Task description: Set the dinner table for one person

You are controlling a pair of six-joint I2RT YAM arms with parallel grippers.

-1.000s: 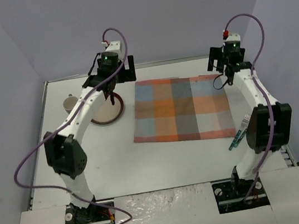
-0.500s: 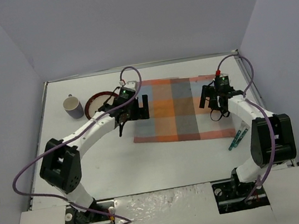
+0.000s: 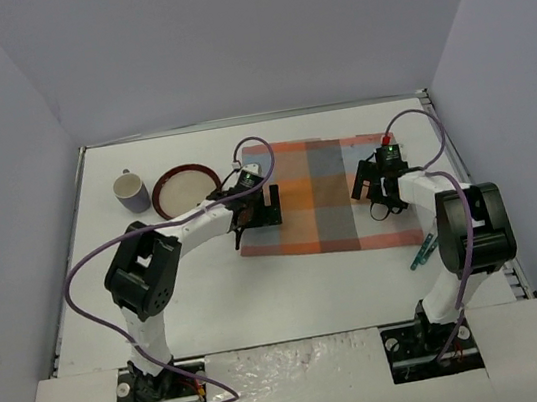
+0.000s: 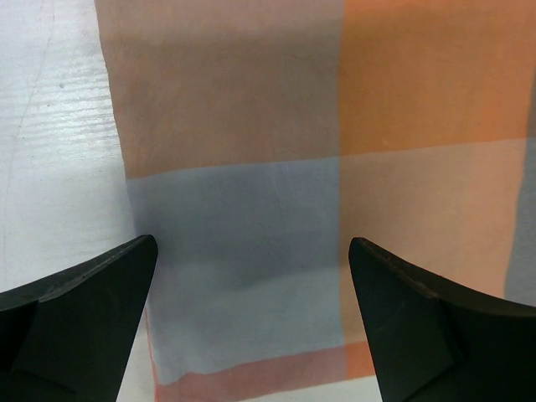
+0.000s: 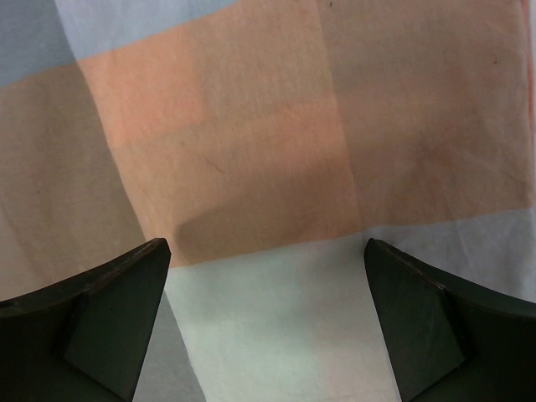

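Pale grey-violet walls close in three sides of the scene, and the dinner table fills the floor between them, white and flat, with the two arms fixed at its near edge. Everything else lies on this table.

The task appears to be at an early stage. The checked cloth mat is spread flat in the middle of the table, a little toward the far side, and nothing stands on it. This is probably the only part that can be called done. The plate with a brown rim lies on the bare table to the left of the mat, close to its far left corner. The mug stands just beside the plate, further left. The cutlery with blue-green handles lies off the near right corner of the mat, partly hidden behind the right arm. Plate, mug and cutlery all have yet to be brought onto or beside the mat.

The left gripper hangs low over the left edge of the mat, its jaws apart and holding nothing; the wrist view shows the cloth's edge and a strip of bare table under it. The right gripper hangs over the right part of the mat, jaws also apart and empty.

By count: one mat, one plate, one mug. For the cutlery, the number of pieces cannot be told.
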